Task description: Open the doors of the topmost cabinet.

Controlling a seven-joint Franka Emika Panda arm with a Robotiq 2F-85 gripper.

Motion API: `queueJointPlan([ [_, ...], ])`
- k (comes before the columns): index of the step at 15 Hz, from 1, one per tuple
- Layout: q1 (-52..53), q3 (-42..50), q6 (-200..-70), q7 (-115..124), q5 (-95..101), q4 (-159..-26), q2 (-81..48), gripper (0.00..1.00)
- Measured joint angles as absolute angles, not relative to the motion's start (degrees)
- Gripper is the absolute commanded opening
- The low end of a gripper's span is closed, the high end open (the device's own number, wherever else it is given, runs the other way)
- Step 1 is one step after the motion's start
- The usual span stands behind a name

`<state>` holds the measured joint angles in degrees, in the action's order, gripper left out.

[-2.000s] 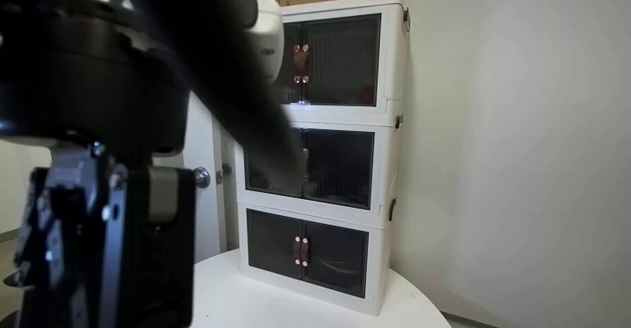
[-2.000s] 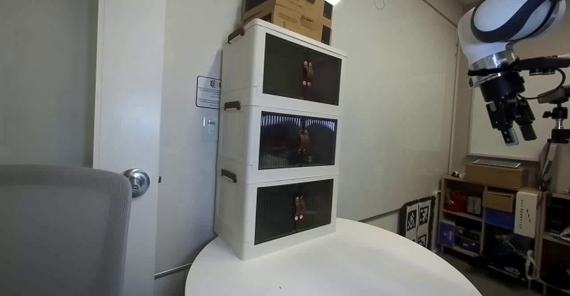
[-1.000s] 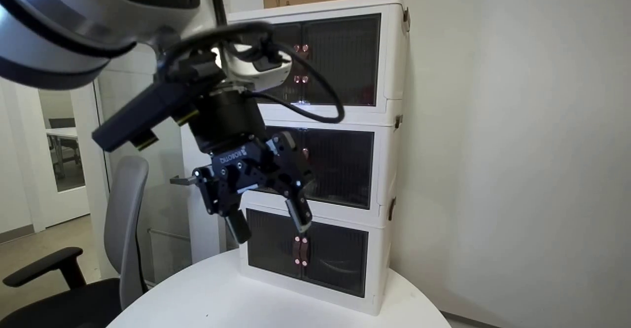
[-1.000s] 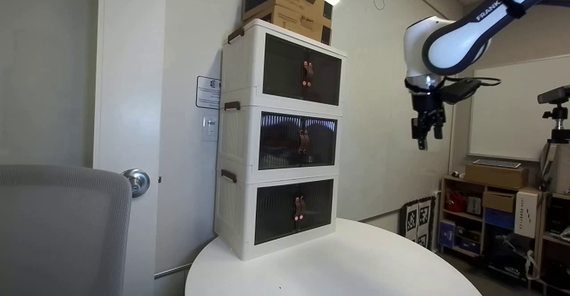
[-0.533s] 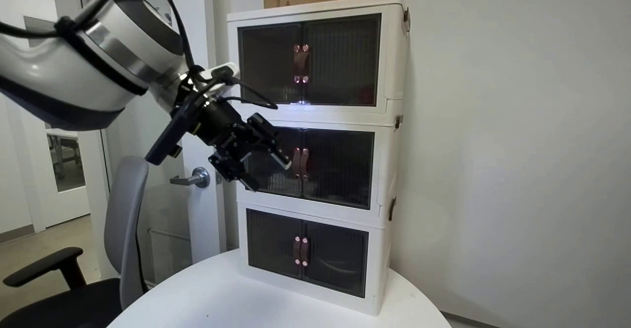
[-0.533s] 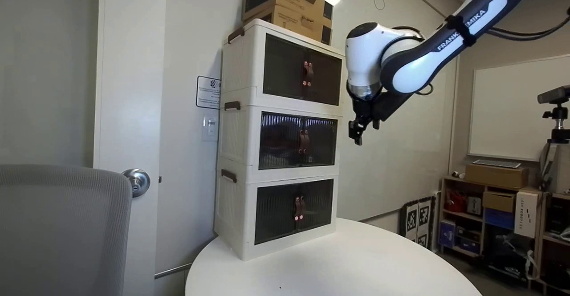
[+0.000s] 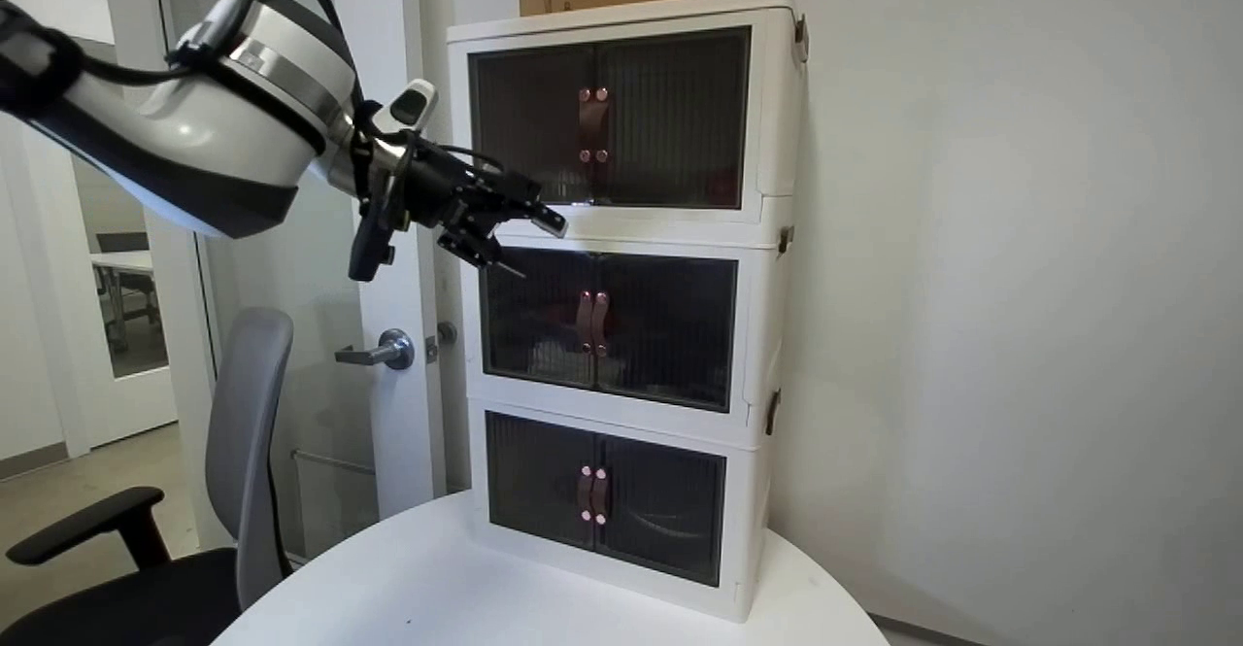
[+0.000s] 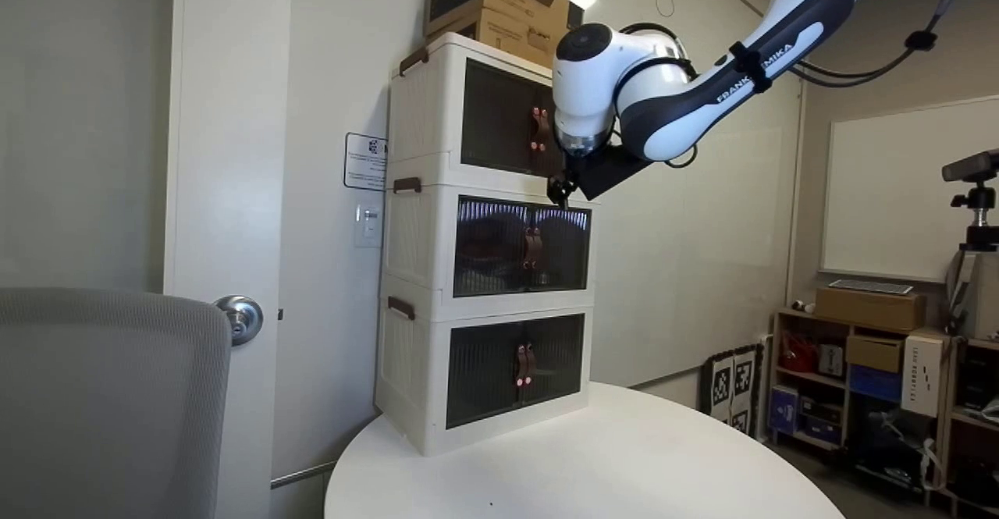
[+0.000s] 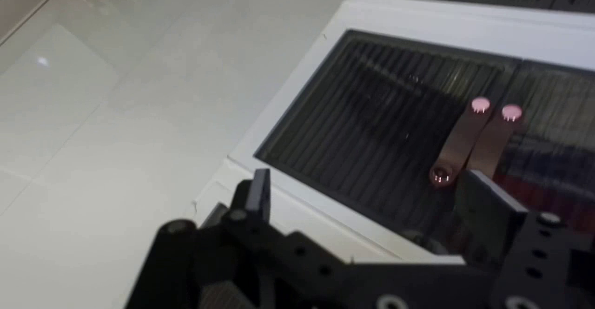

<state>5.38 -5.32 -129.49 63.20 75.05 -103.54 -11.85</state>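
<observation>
Higher and closer to the doors (image 7: pixel 670 117) than half a second ago, the fingers (image 7: pixel 550 222) stand well spread, nothing between them, tilted down and lower than the handles (image 7: pixel 593 125). Those doors are closed on the topmost cabinet (image 7: pixel 660 225), above two similar units (image 7: pixel 744 335). Best raise and level the fingers, hook one handle, then pull in an outward arc.

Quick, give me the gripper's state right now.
Gripper: open, its fingers spread apart in the wrist view, holding nothing.
</observation>
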Motion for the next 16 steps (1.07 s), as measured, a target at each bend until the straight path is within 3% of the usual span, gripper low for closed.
queueJointPlan([
  [16, 9.53, -4.16, -121.94, 102.24, 112.26, -74.85, -29.5, 1.0],
])
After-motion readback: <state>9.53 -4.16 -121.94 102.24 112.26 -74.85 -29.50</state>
